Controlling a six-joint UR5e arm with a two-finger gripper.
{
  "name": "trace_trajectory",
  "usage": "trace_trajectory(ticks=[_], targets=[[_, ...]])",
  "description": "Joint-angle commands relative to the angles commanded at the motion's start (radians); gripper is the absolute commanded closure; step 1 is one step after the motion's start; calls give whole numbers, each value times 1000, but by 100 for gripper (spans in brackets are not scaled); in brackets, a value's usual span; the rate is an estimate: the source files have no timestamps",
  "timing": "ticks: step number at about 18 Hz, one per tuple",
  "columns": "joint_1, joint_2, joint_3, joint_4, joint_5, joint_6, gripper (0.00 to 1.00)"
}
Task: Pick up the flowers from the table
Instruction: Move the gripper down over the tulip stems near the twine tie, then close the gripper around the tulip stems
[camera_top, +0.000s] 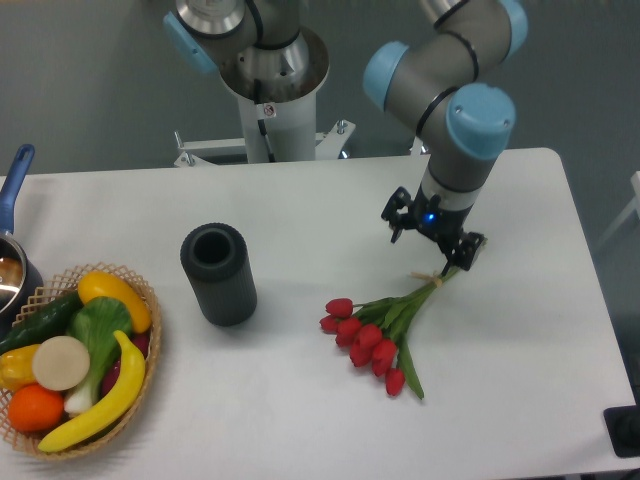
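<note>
The flowers (375, 335), a bunch of red tulips with green stems tied with a pale band, lie flat on the white table (300, 420), right of centre. The blooms point down-left and the stem ends point up-right. My gripper (433, 238) points down well above the stem ends, at the upper right tip of the bunch. Its two fingers stand spread apart, one at the left (397, 217) and one at the right (470, 250). It holds nothing. The fingertips are partly hidden under the wrist.
A black cylinder cup (218, 272) stands upright left of the flowers. A wicker basket (150, 345) of fruit and vegetables sits at the front left corner. A pot with a blue handle (14, 190) is at the left edge. The arm's base (268, 90) is behind the table.
</note>
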Motion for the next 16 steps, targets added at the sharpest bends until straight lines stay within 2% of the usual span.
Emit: trace_trajectory(ticks=[2, 6, 11, 16], targets=[[0, -2, -3, 5, 0, 5, 0], [-5, -58, 26, 28, 5, -3, 0], [-18, -83, 9, 41, 5, -3, 0], [-43, -121, 9, 80, 15, -8, 1]])
